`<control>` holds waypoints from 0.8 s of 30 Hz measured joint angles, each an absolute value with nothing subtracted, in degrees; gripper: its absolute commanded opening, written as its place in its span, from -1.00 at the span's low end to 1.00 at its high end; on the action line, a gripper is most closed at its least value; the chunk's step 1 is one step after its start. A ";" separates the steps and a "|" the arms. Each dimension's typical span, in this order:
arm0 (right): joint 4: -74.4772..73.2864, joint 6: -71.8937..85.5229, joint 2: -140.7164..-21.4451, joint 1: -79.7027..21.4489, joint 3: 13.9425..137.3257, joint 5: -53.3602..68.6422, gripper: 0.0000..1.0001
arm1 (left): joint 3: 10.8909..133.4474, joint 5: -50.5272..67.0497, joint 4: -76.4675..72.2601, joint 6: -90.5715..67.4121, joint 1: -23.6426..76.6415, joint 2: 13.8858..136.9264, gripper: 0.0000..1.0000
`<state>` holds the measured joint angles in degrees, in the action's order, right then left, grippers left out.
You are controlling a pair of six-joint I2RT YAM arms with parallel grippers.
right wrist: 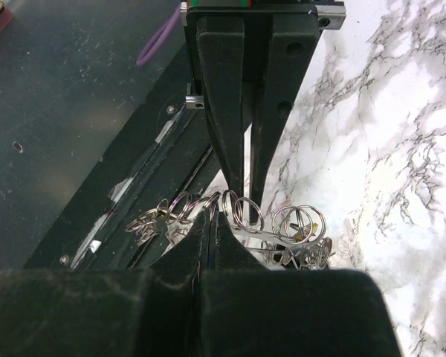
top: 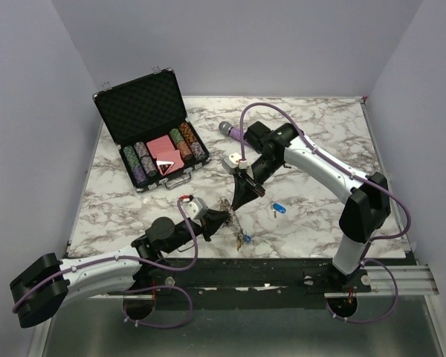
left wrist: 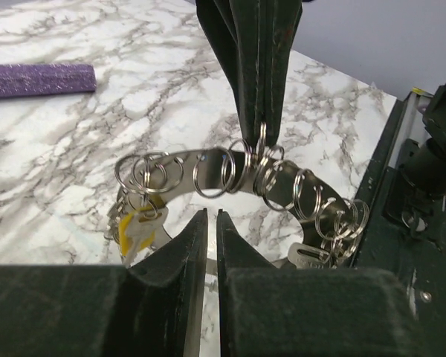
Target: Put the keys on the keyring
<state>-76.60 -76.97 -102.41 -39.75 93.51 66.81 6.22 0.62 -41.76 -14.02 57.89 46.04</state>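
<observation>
Keyring [left wrist: 208, 167] is held near the table's [top: 320, 149] front edge: my left gripper [left wrist: 212, 217] clamps its flat band to steady it, while my right gripper [left wrist: 260, 128] is pinched shut on one small loop [left wrist: 262, 155], I judge to spread it for threading. A blue key [top: 277, 209] lies loose nearby, toward the right edge, a yellow key [left wrist: 136, 230] already hangs on it, and I can read no writing.

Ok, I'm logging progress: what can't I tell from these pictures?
- Top view: keyring too small, partly under right gripper; its keys uncountable.
- Left wrist view: left gripper covers the ring's near side; yellow key half hidden.
- Right wrist view: ring bright, fairly sharp, but partly behind the grippers.
</observation>
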 measured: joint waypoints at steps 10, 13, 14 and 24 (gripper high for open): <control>-76.60 -76.97 -102.41 -39.75 93.30 66.98 -0.99 | 7.81 -0.34 -47.48 -10.57 57.89 47.90 -0.65; -76.60 -76.97 -102.41 -39.75 93.30 66.98 -0.99 | 7.81 0.01 -48.16 -10.81 57.89 46.76 -0.64; -76.60 -76.97 -102.41 -39.75 93.30 66.98 -0.99 | 7.79 0.01 -48.40 -10.96 57.89 46.04 -0.63; -76.64 -76.95 -102.41 -39.75 93.30 66.98 -0.99 | 6.74 2.04 -49.17 -11.18 57.89 42.61 -0.56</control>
<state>-76.64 -76.95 -102.41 -39.75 93.30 66.98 6.74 2.04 -49.17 -11.18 57.89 42.61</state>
